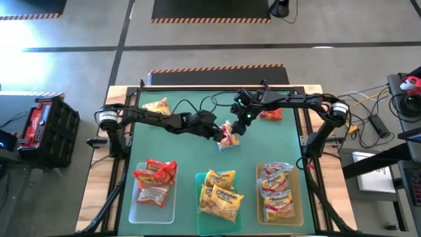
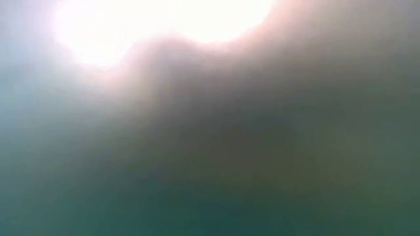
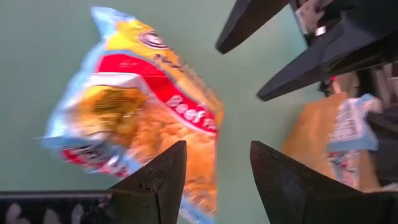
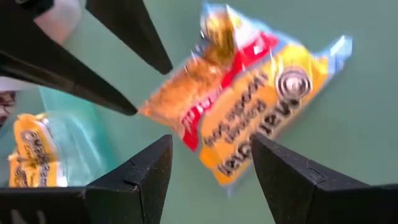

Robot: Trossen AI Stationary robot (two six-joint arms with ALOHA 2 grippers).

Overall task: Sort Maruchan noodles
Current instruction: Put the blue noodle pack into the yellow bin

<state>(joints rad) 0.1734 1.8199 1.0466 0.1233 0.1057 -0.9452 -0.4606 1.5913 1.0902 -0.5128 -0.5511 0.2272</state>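
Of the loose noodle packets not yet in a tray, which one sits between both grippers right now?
The yellow-orange crinkly plastic packet with the red label at mid-table. The yellow packet and red packet lie apart near the far edge.

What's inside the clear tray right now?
The clear tray holds two red packets, one overlapping a paler one nearer the front edge. Anything beneath them is covered, so I can't tell.
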